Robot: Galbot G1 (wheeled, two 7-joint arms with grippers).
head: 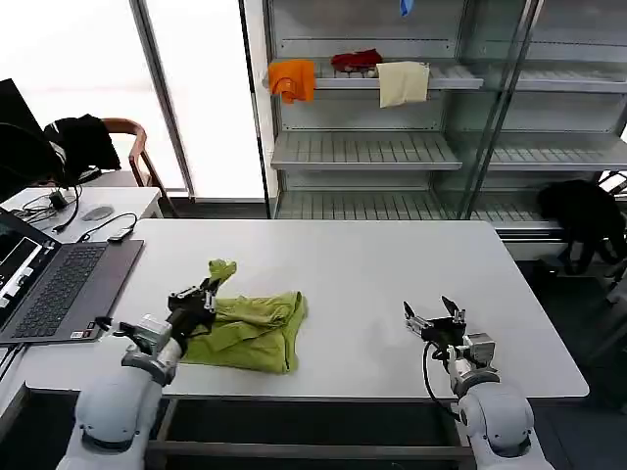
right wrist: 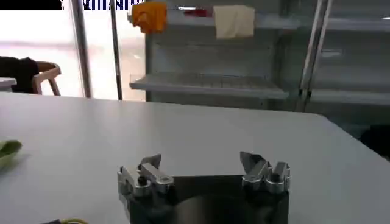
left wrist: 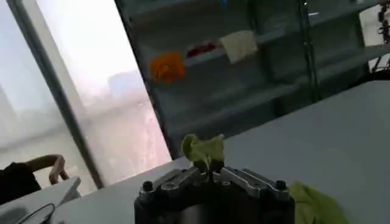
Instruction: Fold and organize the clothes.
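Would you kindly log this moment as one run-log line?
left gripper: shut on T-shirt, pinched part raised | right gripper: open, idle above table | shirt: partly folded

The left end effector (head: 203, 297) covers part of the lime-green T-shirt (head: 250, 328), its print isn't visible, and the laptop (head: 49, 284) beside it is cut off.

The T-shirt (head: 250, 328) is soft lime-green cloth, matt and creased, and a bunched fold of it is pinched in my left gripper (head: 208, 293). My right gripper (right wrist: 204, 170) has bare brushed-metal fingers (right wrist: 251, 162) on a black matt body. The surface (head: 372, 274) is smooth, white and faintly sheened.
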